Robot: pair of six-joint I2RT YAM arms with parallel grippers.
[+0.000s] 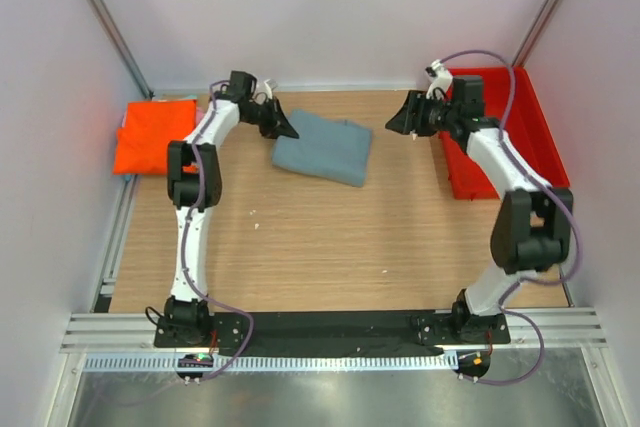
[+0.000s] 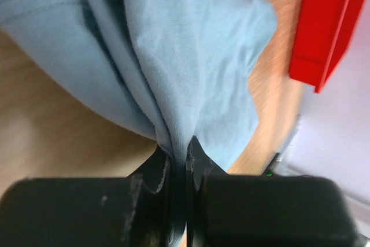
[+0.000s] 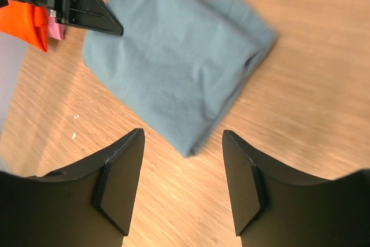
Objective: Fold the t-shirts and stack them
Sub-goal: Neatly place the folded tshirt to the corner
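Grey-blue t-shirt (image 1: 325, 150): folded into a compact rectangle, lying on the wooden table (image 1: 320, 247) toward its far side, between the two grippers.
Cloth condition: top face smooth in the right wrist view; layered edges show along one side.
Left gripper (image 2: 178, 151): at the middle of the grey-blue t-shirt's left edge. Jaws pressed together on a bunched fold of the cloth, pinching it; the fabric gathers into creases at the fingertips.
Right gripper (image 3: 182, 134): held above the table off the shirt's right edge. Jaws spread wide, nothing between them, no contact with cloth.
Orange t-shirt (image 1: 152, 137): folded flat at the far left edge of the table, well apart from the grey-blue one.
Pink t-shirt (image 3: 56, 27): only a sliver visible against the orange cloth; how it lies cannot be determined.
Red bin (image 1: 545, 142): far right corner, partly behind the right arm; contents cannot be told.
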